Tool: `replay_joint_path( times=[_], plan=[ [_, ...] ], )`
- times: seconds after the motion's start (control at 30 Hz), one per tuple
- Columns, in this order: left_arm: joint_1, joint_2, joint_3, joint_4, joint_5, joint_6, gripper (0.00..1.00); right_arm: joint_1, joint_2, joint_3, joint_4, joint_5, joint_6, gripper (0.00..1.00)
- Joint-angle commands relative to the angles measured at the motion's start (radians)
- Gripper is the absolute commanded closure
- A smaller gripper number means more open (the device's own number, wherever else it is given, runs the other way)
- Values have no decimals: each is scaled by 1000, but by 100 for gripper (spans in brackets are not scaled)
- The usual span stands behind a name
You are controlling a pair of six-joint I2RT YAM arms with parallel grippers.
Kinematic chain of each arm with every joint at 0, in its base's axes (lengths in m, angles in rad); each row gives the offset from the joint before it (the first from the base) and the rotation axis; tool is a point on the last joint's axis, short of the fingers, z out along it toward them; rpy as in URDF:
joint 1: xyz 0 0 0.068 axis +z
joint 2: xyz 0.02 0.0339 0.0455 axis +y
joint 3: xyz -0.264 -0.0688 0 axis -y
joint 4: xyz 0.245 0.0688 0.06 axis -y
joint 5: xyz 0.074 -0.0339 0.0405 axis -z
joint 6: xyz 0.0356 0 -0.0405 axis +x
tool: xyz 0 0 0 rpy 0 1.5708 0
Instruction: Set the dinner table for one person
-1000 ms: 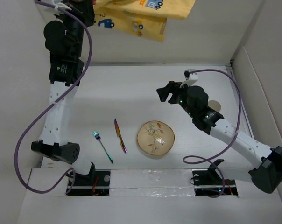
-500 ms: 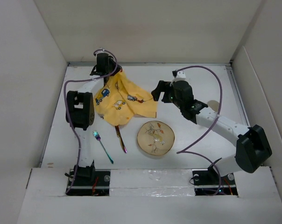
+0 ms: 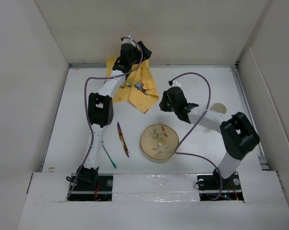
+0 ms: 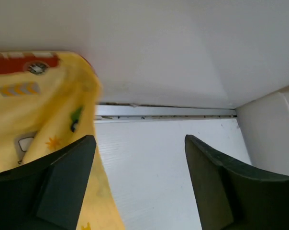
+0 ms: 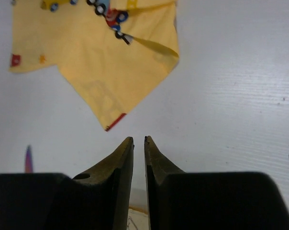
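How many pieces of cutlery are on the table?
2: a knife left of the plate, and a fork further left, partly behind the left arm; others could be hidden.

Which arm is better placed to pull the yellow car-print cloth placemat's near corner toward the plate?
Right, probably: the right gripper, jaws nearly shut, hovers just short of the near corner of the yellow car-print cloth placemat. The left gripper, open, is at its far edge by the back wall.

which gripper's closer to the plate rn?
Right. The right gripper hangs just beyond the plate, beside the yellow placemat's near corner. The left gripper is much farther off, at the dinner table's far edge.
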Motion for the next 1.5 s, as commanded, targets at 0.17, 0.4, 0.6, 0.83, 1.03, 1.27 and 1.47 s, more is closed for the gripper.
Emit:
replay_joint_path(
  times=[0.17,0.4,0.6,0.83,1.03,1.27,1.47],
  plan=[
    [58,-321,-408,85,-130,103,8,35,111,35,39,-24,26,50],
    [89,-703,-951,163,-417,17,86,98,180,130,-38,21,-3,45],
    [193,-746,-1163,98,-355,-115,59,109,254,216,-82,39,-16,44],
    [227,-728,-1260,74,-289,-191,52,120,278,250,-121,57,-31,44],
    [227,-757,-1356,108,-335,-230,54,120,298,261,-125,61,-35,44],
    [187,-688,-1301,40,-372,-231,59,138,321,299,-129,64,-37,44],
    [187,-660,-1303,57,-370,-245,69,149,372,350,-136,65,-40,44]
  ],
)
